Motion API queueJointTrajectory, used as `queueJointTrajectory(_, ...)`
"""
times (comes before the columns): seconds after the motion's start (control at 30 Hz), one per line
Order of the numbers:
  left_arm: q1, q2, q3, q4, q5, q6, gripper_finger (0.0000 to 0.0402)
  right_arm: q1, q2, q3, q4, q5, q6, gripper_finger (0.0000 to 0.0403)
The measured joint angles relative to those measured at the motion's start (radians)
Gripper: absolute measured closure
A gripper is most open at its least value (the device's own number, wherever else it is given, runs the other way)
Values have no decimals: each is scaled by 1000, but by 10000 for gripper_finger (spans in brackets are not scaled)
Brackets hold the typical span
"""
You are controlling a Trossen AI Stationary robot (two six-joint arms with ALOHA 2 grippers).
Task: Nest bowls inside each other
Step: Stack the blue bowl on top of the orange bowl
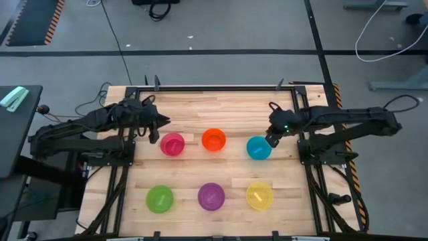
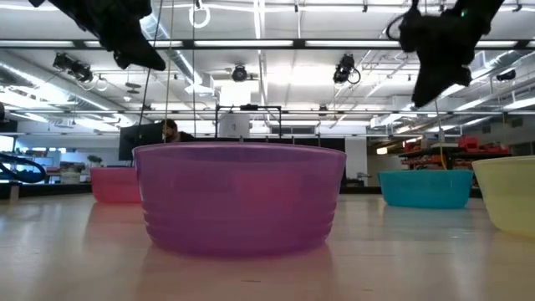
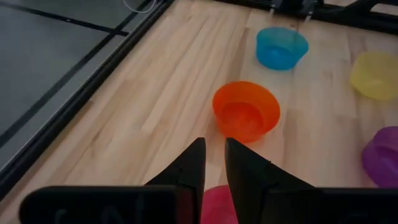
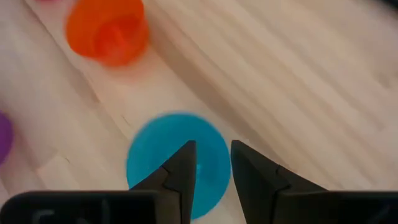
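Observation:
Six bowls stand upright on their bases on the wooden table: pink (image 1: pixel 172 144), orange (image 1: pixel 214 140) and blue (image 1: pixel 258 148) in the far row, green (image 1: pixel 160 199), purple (image 1: pixel 211 196) and yellow (image 1: pixel 259 196) in the near row. My left gripper (image 3: pixel 214 158) hangs in the air just left of and beyond the pink bowl (image 3: pixel 217 205), open by a narrow gap. My right gripper (image 4: pixel 213 162) hovers above the far right rim of the blue bowl (image 4: pixel 177 165), also narrowly open. In the low view both grippers are well above the bowls.
Black frame rails (image 1: pixel 214 88) border the table's far edge and the arm mounts stand at both sides. Bare wood lies between the two rows of bowls and beyond the far row. A person shows far off in the room behind (image 2: pixel 170 130).

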Motion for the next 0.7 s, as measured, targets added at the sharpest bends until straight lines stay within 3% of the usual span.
queueJointTrajectory(0.33, 0, 52, -6, -6, 5, -6, 342, -62, 129, -127, 79, -106, 1, 295)
queueJointTrajectory(0.7, 0, 75, -6, 1, 3, 1, 339, -64, 207, -188, 171, -136, -7, 295)
